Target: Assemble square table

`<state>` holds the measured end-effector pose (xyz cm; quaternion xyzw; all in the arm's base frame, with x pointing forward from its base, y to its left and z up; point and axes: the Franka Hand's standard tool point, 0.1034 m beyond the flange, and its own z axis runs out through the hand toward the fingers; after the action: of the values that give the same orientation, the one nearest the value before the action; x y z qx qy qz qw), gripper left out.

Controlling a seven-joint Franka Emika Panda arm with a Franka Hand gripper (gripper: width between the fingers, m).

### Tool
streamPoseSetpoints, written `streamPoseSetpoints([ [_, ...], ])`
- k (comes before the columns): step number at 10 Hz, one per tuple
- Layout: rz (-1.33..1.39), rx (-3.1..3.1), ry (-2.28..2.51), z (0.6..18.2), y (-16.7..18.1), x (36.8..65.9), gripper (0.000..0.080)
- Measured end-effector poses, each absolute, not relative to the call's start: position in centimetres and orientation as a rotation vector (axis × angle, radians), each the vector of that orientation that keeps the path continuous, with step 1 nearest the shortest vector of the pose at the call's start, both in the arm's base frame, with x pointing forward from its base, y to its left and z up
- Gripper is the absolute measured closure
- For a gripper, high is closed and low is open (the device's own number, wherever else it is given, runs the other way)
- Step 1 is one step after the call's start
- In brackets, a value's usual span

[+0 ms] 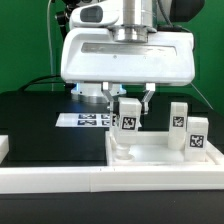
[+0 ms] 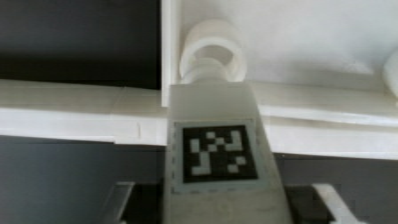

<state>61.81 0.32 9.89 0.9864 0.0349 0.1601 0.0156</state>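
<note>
Gripper (image 1: 133,100) jaws clamp a tagged leg (image 2: 214,140) above the tabletop (image 1: 160,152); tilted off its corner hole, the thread could jam, I'd say.

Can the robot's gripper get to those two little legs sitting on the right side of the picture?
Probably not right now. The gripper is already shut on a leg, so it is busy. The two other legs stand uncovered on the tabletop, so reachable afterwards.

One square tabletop (image 1: 150,152), three tagged legs (image 1: 128,112), one marker board (image 1: 88,120)
</note>
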Motion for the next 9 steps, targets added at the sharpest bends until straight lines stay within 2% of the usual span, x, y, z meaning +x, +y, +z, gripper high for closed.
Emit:
streamPoseSetpoints([
  [9,0.522,3.043,0.123,8.3,0.4,61.4,0.0509],
])
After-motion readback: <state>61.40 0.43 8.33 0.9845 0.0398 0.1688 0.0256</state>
